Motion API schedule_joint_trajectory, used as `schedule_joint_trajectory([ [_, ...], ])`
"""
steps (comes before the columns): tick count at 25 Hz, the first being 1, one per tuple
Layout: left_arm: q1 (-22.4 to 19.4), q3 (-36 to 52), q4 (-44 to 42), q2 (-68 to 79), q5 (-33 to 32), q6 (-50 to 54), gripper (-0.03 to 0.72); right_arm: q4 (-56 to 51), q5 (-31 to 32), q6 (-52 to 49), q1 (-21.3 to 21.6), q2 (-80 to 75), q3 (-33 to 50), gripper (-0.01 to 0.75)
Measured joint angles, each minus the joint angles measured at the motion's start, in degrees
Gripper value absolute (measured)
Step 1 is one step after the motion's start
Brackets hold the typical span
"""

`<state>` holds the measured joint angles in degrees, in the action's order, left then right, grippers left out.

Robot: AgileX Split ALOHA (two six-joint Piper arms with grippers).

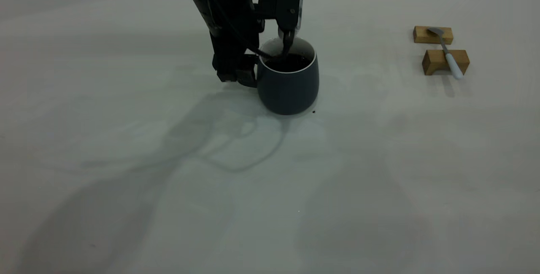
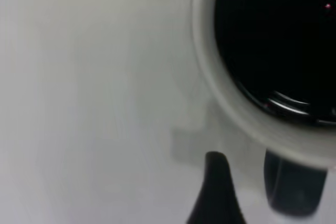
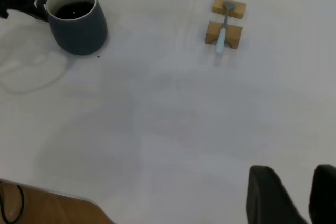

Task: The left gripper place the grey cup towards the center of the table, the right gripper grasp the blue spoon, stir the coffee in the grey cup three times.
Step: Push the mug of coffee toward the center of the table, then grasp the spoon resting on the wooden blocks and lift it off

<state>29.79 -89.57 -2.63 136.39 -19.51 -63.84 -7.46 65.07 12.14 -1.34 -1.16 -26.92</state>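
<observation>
Exterior view: broad off-white matte tabletop [image 1: 168, 206], bare in the foreground except for soft arm shadows. Mid-distance, near the centre, stands the dark slate-grey rounded mug [image 1: 288, 84], upright, white inside and at the rim. Glossy black-brown coffee [image 1: 291, 62] fills it part way. A tiny dark speck lies on the tabletop just beside the mug's base.

Left tool [image 1: 270, 52], black with one pale silver-white finger face, is at the mug's rim on the handle side. A cable loop hangs in front of the mug's mouth, the fingers sit low outside the wall. It is open, not holding the mug. Left wrist view shows the white rim and dark liquid close up, with a dark fingertip [image 2: 215, 192] outside the mug wall.

Farther right, well apart from the mug, two tan wooden blocks [image 1: 445, 61] sit one behind the other. Small slim spoon with grey metal bowl and pale blue-white handle [image 1: 447, 52] lies across both, bowl on the far block, handle over the near one.

Right wrist view: right tool [image 3: 307, 195], two black pointed fingers with a narrow gap, hovers above the tabletop, holding nothing, well away from spoon and mug.
</observation>
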Motion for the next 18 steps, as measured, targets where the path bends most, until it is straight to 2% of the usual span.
schedule_joint_trajectory([
  [3, 0.0, 0.0, 0.0, -3.7, -2.8, 2.5, 0.663, 0.0, 0.0, 0.0, 0.0, 0.0, 0.0, 0.24],
  [6, -0.5, 0.0, 0.0, -8.6, -7.0, 9.7, 0.636, 0.0, 0.0, 0.0, 0.0, 0.0, 0.0, 0.24],
  [15, -3.2, 0.0, -4.8, -27.7, -24.3, 36.6, 0.459, 0.0, 0.0, 0.0, 0.0, 0.0, 0.0, 0.24],
  [18, -3.3, 0.0, -7.3, -32.7, -32.3, 44.7, 0.413, 0.0, 0.0, 0.0, 0.0, 0.0, 0.0, 0.24],
])
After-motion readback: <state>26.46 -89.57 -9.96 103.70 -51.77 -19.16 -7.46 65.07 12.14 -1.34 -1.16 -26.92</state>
